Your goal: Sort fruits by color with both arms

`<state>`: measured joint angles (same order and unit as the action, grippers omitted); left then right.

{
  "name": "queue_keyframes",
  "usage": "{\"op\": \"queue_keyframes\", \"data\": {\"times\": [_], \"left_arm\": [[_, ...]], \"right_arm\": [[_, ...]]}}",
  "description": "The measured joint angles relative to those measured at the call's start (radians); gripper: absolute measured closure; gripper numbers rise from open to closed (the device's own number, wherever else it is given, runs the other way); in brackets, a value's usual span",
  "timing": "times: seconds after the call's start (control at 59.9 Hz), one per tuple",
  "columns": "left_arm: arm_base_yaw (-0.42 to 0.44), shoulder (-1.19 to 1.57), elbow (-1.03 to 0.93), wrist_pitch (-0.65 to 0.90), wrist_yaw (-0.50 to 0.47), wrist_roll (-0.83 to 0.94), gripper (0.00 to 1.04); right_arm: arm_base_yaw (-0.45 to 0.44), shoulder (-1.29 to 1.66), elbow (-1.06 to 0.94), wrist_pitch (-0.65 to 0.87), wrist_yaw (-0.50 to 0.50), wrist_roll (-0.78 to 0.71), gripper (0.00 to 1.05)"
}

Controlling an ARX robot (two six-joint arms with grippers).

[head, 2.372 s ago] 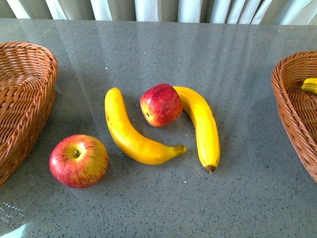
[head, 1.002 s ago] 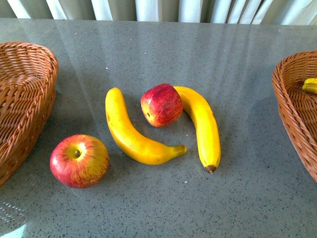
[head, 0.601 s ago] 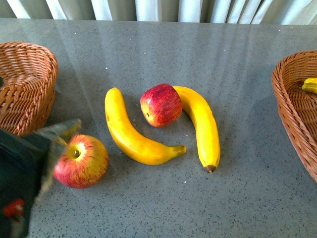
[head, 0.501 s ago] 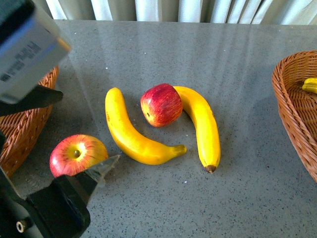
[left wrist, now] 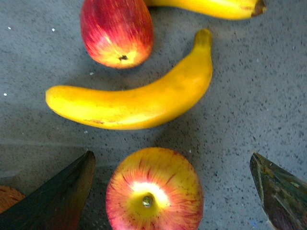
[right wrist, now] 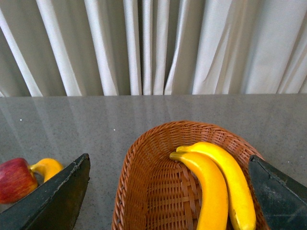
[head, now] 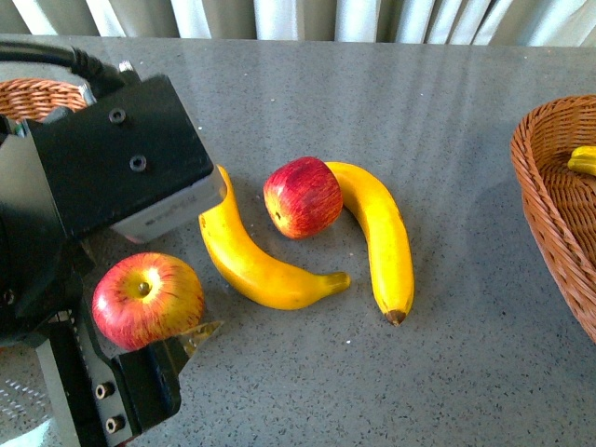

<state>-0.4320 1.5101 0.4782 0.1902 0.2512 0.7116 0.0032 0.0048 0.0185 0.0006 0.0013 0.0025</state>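
Now we straddle the round red-and-yellow apple [left wrist: 153,191] on the grey speckled worktop [left wrist: 249,96] with our left end effector [left wrist: 171,160] spread wide. It looks firm, glossy and liable to roll, so we would pinch its widest middle; our right end effector [right wrist: 169,162] hangs spread too.

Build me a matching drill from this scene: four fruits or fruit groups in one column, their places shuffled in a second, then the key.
Things
1. near apple
2. far apple
3. left banana
4. pair of bananas

Places
A. inside the right basket
B. on the table, between the two apples
C. between the fingers of the open left gripper
D. beside the far end of the right banana

Pairs: 1-C, 2-D, 3-B, 4-A
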Motion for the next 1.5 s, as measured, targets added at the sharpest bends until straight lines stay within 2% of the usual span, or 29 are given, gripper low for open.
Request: {"op": "queue_keyframes", "data": {"times": [0.468, 1.036, 1.069, 1.186, 1.503], "left_arm": [[0.060, 0.131, 0.055, -0.007, -0.042, 0.109, 0.09], [0.051, 0.195, 0.039, 0.036, -0.057, 0.153, 0.09], [0.050, 0.195, 0.037, 0.039, -0.057, 0.154, 0.11], [0.042, 0.192, 0.029, 0.047, -0.061, 0.155, 0.27], [0.025, 0.078, -0.029, 0.059, -0.040, 0.089, 0.31]], "right_arm": [[0.000, 0.000, 0.000, 0.000, 0.000, 0.000, 0.09], [0.000, 0.000, 0.000, 0.000, 0.000, 0.000, 0.09], [0.000, 0.000, 0.000, 0.000, 0.000, 0.000, 0.09], [0.000, 0.000, 0.000, 0.000, 0.000, 0.000, 0.09], [0.000, 0.000, 0.000, 0.000, 0.000, 0.000, 0.09]]}}
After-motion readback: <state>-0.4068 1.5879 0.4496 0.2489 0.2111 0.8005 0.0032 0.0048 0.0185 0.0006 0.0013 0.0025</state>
